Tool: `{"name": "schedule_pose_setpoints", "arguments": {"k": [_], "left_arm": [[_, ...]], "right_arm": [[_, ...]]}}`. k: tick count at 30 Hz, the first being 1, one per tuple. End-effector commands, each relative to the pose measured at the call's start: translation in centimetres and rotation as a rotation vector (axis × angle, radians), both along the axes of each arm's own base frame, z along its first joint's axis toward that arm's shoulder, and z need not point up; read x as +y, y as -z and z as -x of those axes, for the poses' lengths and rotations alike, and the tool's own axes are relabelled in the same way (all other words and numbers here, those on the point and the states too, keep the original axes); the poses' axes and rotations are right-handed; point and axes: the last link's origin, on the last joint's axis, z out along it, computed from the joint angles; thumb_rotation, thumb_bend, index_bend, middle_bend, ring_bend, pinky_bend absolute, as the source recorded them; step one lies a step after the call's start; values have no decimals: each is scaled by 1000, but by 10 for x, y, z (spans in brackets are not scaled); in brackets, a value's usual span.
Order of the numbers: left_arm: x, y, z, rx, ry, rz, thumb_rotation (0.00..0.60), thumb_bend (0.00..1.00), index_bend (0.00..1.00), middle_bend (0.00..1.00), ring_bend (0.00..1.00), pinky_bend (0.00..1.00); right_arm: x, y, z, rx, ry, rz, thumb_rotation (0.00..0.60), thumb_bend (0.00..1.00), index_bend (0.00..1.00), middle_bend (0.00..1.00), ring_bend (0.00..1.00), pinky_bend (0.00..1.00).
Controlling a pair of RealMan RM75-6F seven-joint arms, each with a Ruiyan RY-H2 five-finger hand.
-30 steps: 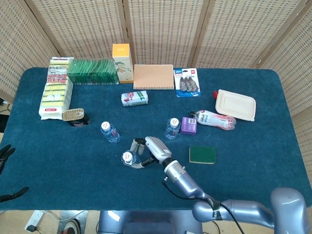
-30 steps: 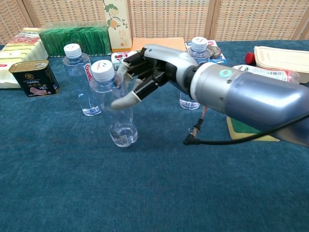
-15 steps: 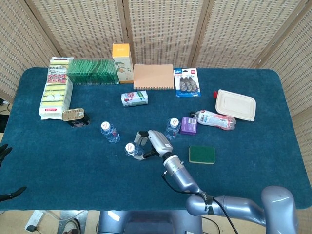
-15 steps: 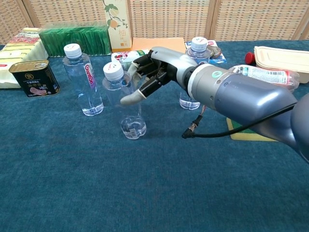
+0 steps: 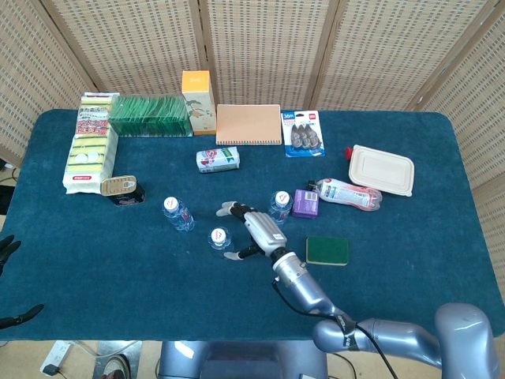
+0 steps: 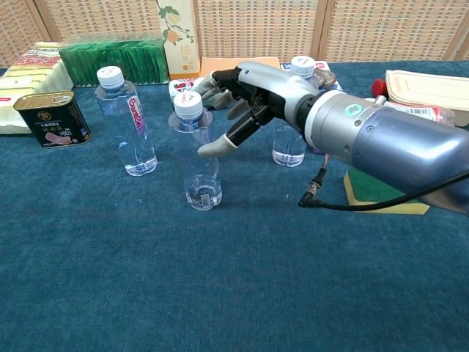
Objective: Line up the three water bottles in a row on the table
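Three water bottles (image 5: pixel 178 214), one tin (image 5: pixel 120 187), perhaps two sponge packs (image 5: pixel 88 151).

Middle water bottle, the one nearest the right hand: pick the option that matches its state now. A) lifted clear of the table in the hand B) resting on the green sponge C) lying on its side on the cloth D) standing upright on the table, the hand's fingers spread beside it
D: the middle water bottle stands upright on the table, and the right hand sits beside it with fingers spread, not wrapped around it.
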Motion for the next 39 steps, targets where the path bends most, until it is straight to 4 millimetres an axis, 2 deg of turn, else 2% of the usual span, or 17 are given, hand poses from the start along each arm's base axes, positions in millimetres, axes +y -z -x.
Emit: {"name": "schedule_pose_setpoints", "arguments": {"k": [1,3,6,12,15,19,23,28,34,39], "left_arm": [[0,0,0,0,-1,-1,600,98,0,0,0,0],[0,0,0,1,-1,1,600,98,0,0,0,0],[1,0,2,-1,-12,4,600,100,0,0,0,0],[1,2,-1,4,-5,8,600,98,0,0,0,0],[1,5,-3,12,-1,16,600,99,0,0,0,0],[2,6,-4,20,1,16,600,99,0,0,0,0],[4,9,-5,26,2,19,600,98,0,0,0,0],[6,10,-6,30,-3,20,600,99,0,0,0,0],[9,12,-5,36,-18,23,600,99,0,0,0,0],[12,15,-6,43,-22,32,600,99,0,0,0,0]], "right_arm": [[9,-13,5,-6,-34,14,600,170,184,129,153,149],[17,-24,8,-23,-51,22,600,163,161,113,133,127],[28,-51,11,-90,-65,8,600,138,134,80,78,83],[31,-105,17,-164,-102,60,600,96,103,51,27,52],[20,-136,26,-175,-96,132,600,93,103,51,24,46],[-6,-155,49,-143,-29,157,600,70,101,39,3,14],[-35,-159,79,-122,72,126,600,31,101,18,0,0],[-60,-148,115,-121,215,23,600,13,81,0,0,0],[-65,-129,134,-125,255,-77,600,12,65,0,0,0],[-63,-110,136,-100,224,-133,600,12,64,0,0,0]]}}
